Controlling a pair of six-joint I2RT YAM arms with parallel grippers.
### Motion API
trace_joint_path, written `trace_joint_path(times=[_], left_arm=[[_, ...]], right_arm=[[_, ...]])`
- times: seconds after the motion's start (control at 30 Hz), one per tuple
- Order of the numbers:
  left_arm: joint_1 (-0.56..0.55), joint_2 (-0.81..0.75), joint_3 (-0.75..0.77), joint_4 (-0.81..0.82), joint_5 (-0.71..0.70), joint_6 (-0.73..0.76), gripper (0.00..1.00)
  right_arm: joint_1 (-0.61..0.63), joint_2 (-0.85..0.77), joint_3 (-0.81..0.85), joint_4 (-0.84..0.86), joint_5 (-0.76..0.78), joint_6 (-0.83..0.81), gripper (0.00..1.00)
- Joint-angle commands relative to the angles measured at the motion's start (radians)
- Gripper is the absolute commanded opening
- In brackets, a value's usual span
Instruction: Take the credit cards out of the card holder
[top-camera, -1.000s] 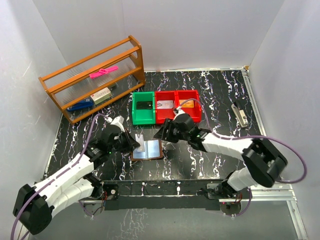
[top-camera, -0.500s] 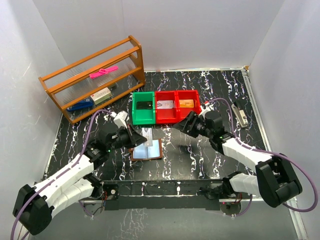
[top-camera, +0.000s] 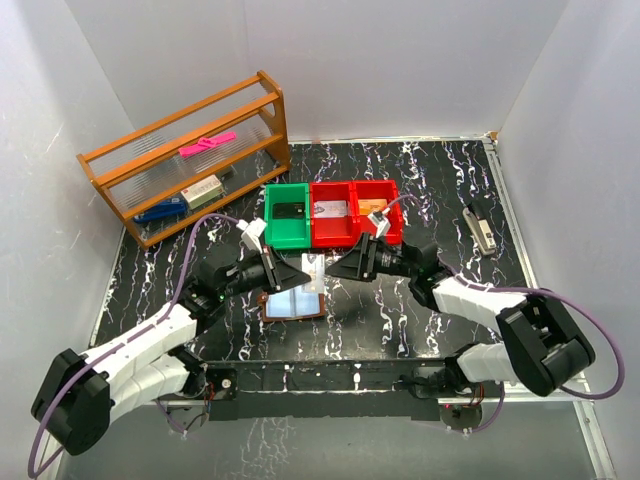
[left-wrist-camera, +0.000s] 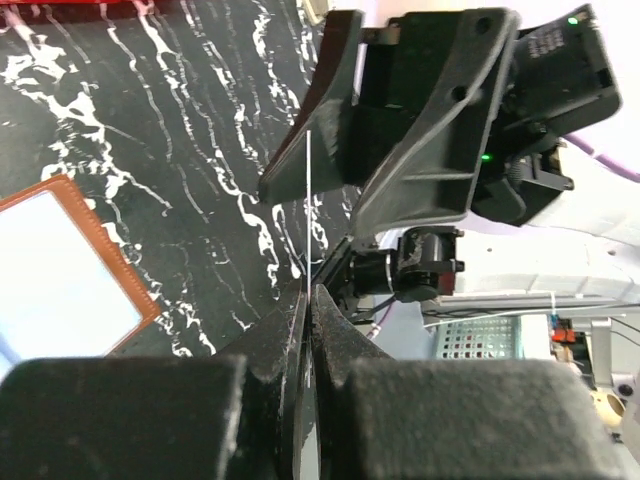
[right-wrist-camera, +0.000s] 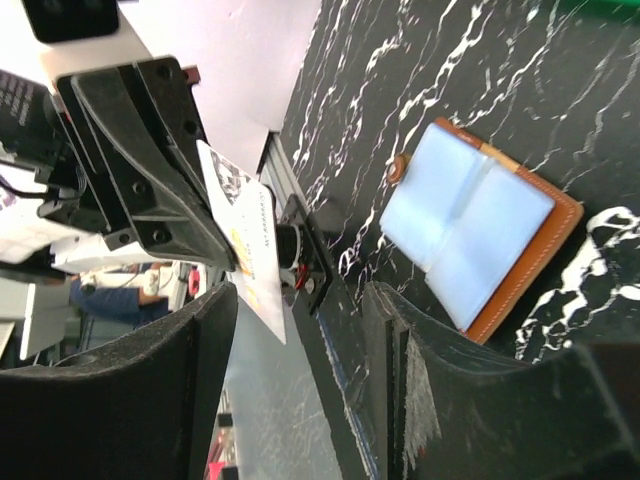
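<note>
Card holder (top-camera: 295, 303): one. Credit cards, four in all: dark card (top-camera: 291, 210), silver card (top-camera: 330, 208), orange card (top-camera: 372, 207), and white card (top-camera: 312, 266) at the holder's 12 o'clock. Bins, three in all: one green bin (top-camera: 272, 218), two red bins (top-camera: 333, 237). Wooden rack (top-camera: 185, 165) at 10 o'clock: one. Small grey tool (top-camera: 481, 228) at 3 o'clock: one.

Left fingers (top-camera: 286, 272) and right fingers (top-camera: 350, 266) nearly meet over the card holder (top-camera: 293, 303) (bins (top-camera: 272, 215) close behind); table (top-camera: 400, 322) rightward lies open.
</note>
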Motion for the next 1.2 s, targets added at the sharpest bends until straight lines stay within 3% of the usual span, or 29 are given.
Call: trace_joint_path(times=[0.0, 0.07, 0.27, 0.37, 0.6, 0.8, 0.87, 1.0, 1.17], left_arm=[[0.0, 0.006, 0.01, 0.118, 0.081, -0.033, 0.0], [0.001, 0.008, 0.01, 0.12, 0.089, -0.036, 0.0], [0.0, 0.009, 0.008, 0.141, 0.109, -0.045, 0.0], [0.001, 0.015, 0.01, 0.153, 0.128, -0.047, 0.0], [0.001, 0.033, -0.004, 0.205, 0.135, -0.068, 0.0], [0.0, 0.024, -0.008, 0.194, 0.117, -0.064, 0.0], [0.001, 0.031, -0.009, 0.199, 0.119, -0.069, 0.0], [0.001, 0.037, -0.017, 0.218, 0.124, -0.086, 0.0], [0.001, 0.028, -0.017, 0.202, 0.12, -0.084, 0.0]], right_arm=[[0.041, 0.045, 0.043, 0.165, -0.076, 0.035, 0.5], [0.05, 0.056, 0.042, 0.238, -0.09, 0.07, 0.47], [0.057, 0.054, 0.051, 0.253, -0.094, 0.082, 0.36], [0.059, 0.063, 0.057, 0.263, -0.11, 0.093, 0.26], [0.071, 0.068, 0.055, 0.342, -0.125, 0.152, 0.22], [0.081, 0.06, 0.049, 0.341, -0.125, 0.15, 0.09], [0.084, 0.055, 0.05, 0.338, -0.123, 0.153, 0.09], [0.091, 0.046, 0.051, 0.338, -0.121, 0.151, 0.23], [0.096, 0.056, 0.049, 0.358, -0.116, 0.16, 0.22]])
